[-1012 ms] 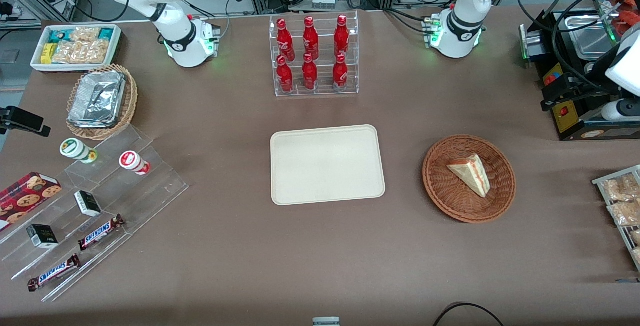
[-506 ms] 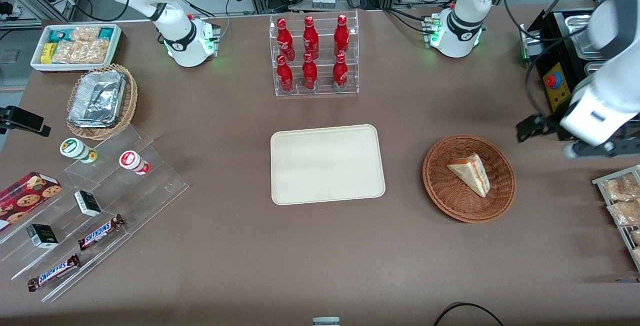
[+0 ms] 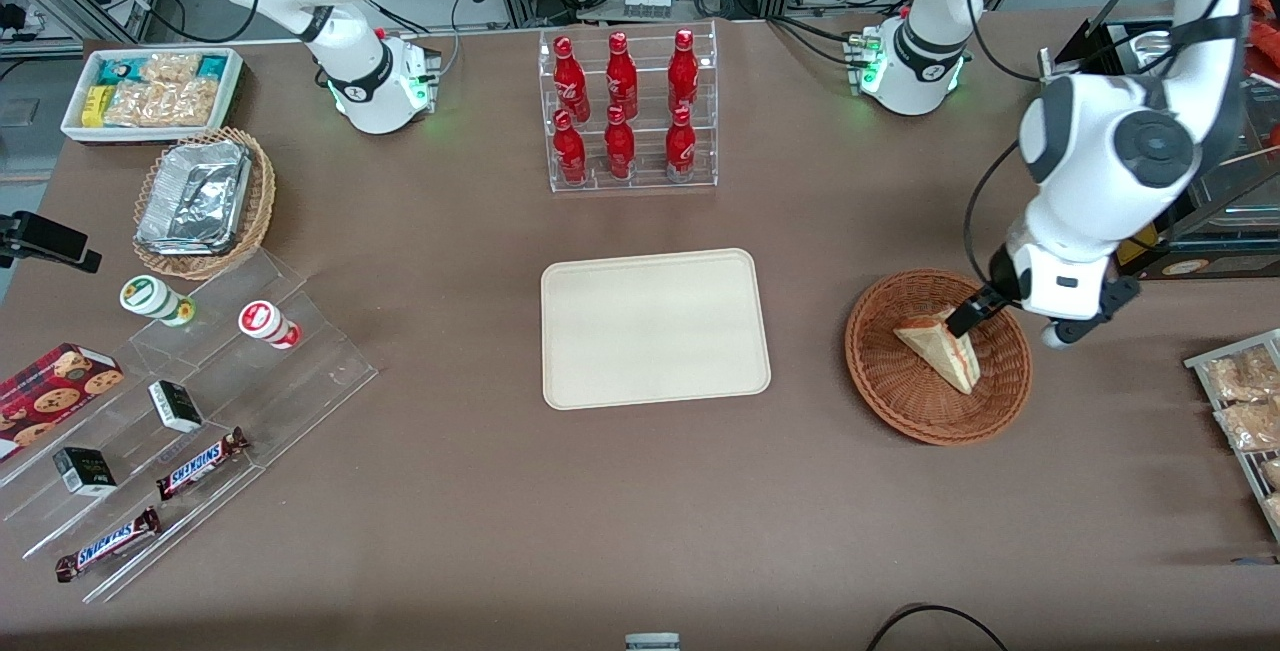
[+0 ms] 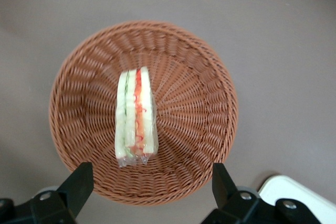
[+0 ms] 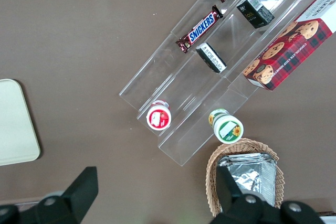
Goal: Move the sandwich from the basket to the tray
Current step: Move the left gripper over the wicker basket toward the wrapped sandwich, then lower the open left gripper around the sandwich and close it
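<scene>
Nearest the front camera, two chocolate bars point(image 3: 150, 501) lie on a clear stepped stand point(image 3: 190, 411), with two small dark boxes point(image 3: 130, 436) and one red cookie box point(image 3: 55, 386) a step up, and two round tubs point(image 3: 205, 311) above those. At the working arm's end of the brown desk point(image 3: 500, 531), a wire rack of snack packets point(image 3: 1245, 411) shows at the frame's edge.

At mid-desk, one cream tray point(image 3: 655, 328) lies bare, well apart from the one reddish-brown basket point(image 3: 938, 356) toward the working arm's end. One sandwich point(image 3: 940, 346) lies in the basket, a wrapped pale wedge showing red and green filling in the wrist view point(image 4: 135, 116).

The claw point(image 3: 1010, 326) hangs above the basket's edge nearer the working arm's end, one dark finger point(image 3: 965, 316) reaching over the sandwich's thick end. In the wrist view its two fingers point(image 4: 79, 182) stand wide apart, one to each side of the sandwich, gripping nothing.

Farther from the camera, one tan basket of foil containers point(image 3: 203, 201) and one white bin of snacks point(image 3: 150, 91) sit toward the parked arm's end. Six red bottles point(image 3: 622, 106) stand in a clear rack point(image 3: 630, 176), three to a row. Cables and metal racking fill the room past the desk's edge.
</scene>
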